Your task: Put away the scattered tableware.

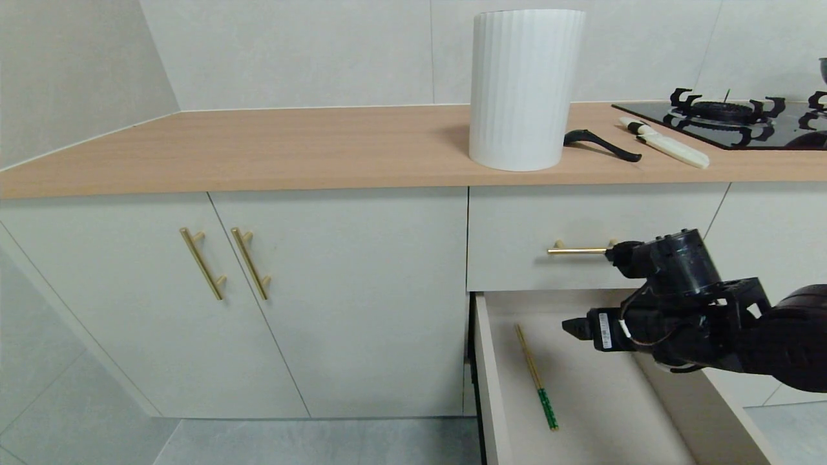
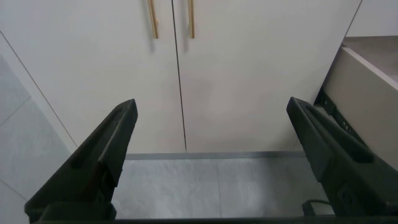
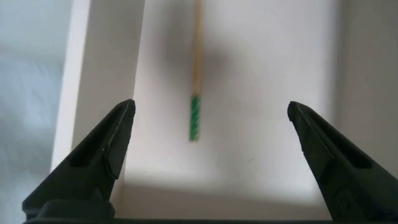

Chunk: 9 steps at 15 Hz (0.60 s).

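A pair of wooden chopsticks with green ends (image 1: pixel 536 376) lies on the floor of the open lower drawer (image 1: pixel 488 381). My right gripper (image 1: pixel 572 327) hovers above the drawer, to the right of the chopsticks, open and holding nothing. Its wrist view looks down on the chopsticks (image 3: pixel 196 87) between the spread fingers (image 3: pixel 210 109), near the drawer wall (image 3: pixel 102 81). On the countertop lie a black-handled utensil (image 1: pixel 602 146) and a white knife (image 1: pixel 667 144). My left gripper (image 2: pixel 211 103) is open and empty, low down, facing the cabinet doors (image 2: pixel 249 68).
A tall white ribbed container (image 1: pixel 521 87) stands on the wooden countertop (image 1: pixel 291 145), partly hiding the black utensil. A black gas hob (image 1: pixel 730 123) sits at the right. The upper drawer with a gold handle (image 1: pixel 578 250) is closed, just above my right arm. Grey floor lies below.
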{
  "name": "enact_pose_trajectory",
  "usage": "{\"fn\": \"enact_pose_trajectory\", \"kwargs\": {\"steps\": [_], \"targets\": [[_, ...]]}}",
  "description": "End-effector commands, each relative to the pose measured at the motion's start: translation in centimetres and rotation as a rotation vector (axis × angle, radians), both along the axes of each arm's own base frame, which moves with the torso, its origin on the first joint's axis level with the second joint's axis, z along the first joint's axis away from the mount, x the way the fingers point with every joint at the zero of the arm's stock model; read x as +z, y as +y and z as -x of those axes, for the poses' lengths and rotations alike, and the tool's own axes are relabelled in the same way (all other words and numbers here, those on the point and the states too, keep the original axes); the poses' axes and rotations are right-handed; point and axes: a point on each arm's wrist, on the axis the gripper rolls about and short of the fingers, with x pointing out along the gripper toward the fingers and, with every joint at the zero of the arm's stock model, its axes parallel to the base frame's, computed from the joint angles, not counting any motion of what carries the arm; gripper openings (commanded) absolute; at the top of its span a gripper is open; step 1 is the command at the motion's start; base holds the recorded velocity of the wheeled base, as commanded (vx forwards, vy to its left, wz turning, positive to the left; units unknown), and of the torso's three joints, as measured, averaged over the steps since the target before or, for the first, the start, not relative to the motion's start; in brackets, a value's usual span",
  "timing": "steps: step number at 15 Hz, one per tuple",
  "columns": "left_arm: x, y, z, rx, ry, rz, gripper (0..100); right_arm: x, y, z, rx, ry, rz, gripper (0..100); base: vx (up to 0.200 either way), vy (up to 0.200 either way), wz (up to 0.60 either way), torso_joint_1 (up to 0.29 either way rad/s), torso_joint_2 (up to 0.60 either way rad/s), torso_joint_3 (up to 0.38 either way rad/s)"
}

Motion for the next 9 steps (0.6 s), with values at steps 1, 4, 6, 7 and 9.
{"fn": "enact_pose_trajectory", "kwargs": {"steps": [1,4,6,7,9], "targets": [[0.0,0.0,0.0,0.000,0.001,0.000,100,2.3,-1.2,1.0,-0.014,-0.074,-0.033,100,0.000,0.000,0.00,0.000,0.00,0.000],[0.0,0.0,0.0,0.000,0.001,0.000,100,3.8,-1.8,1.7,-0.006,-0.124,-0.035,100,0.000,0.000,0.00,0.000,0.00,0.000],[0.0,0.0,0.0,0.000,0.001,0.000,100,4.6,-2.2,2.1,-0.013,-0.151,-0.042,100,0.000,0.000,0.00,0.000,0.00,0.000],[0.0,0.0,0.0,0.000,0.001,0.000,100,4.7,-2.3,2.2,-0.016,-0.157,-0.044,100,0.000,0.000,0.00,0.000,0.00,0.000],[0.0,0.0,0.0,0.000,0.001,0.000,100,5.1,-2.6,2.2,-0.023,-0.170,-0.048,100,0.000,0.000,0.00,0.000,0.00,0.000]]}}
